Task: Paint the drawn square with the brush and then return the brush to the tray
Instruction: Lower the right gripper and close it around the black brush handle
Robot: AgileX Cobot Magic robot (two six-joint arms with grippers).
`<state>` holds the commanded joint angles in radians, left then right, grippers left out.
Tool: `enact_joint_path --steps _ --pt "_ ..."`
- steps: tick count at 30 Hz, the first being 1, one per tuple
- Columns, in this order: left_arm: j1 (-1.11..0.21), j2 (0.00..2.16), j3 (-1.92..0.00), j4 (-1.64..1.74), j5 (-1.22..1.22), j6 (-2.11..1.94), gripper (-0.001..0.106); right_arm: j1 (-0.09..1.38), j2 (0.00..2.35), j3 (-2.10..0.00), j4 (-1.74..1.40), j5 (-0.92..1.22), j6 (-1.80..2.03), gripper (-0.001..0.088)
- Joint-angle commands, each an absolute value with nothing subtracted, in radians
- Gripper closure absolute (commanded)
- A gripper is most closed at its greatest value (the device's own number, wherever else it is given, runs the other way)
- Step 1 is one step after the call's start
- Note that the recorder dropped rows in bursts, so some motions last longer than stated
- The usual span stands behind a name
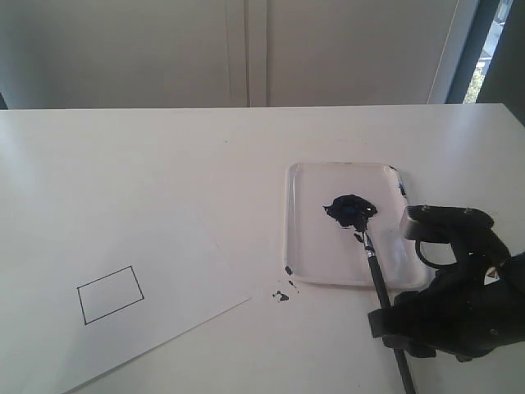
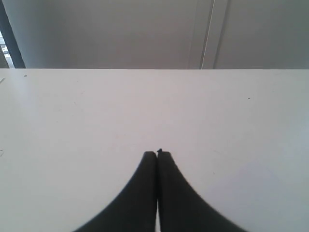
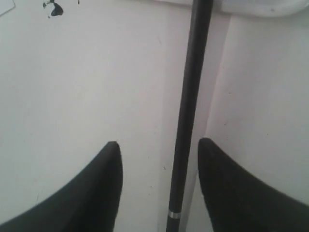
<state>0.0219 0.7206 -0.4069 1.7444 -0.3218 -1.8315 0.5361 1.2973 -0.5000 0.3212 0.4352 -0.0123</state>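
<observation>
The drawn square (image 1: 110, 294) is a thin black outline with a white interior on the paper sheet (image 1: 98, 271) at the lower left. The clear tray (image 1: 312, 246) lies right of centre with a dark paint blob (image 1: 351, 208) in it. The brush (image 1: 379, 283) rests with its bristles in the blob and its black handle (image 3: 189, 111) running off the tray's front edge. My right gripper (image 3: 159, 150) is open, its fingers either side of the handle without touching it. My left gripper (image 2: 157, 154) is shut and empty over bare table; the exterior view does not show it.
Small dark paint spatters (image 1: 281, 294) mark the table between the paper's corner and the tray. The table's far edge (image 1: 246, 107) meets a grey wall. The right arm's black body (image 1: 459, 304) fills the lower right corner.
</observation>
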Motion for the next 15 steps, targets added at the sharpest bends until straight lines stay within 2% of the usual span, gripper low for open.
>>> enact_joint_path --steps 15 --pt "0.022 0.721 -0.407 1.744 -0.322 -1.831 0.105 0.563 1.455 -0.5 0.293 0.316 0.061 0.0409"
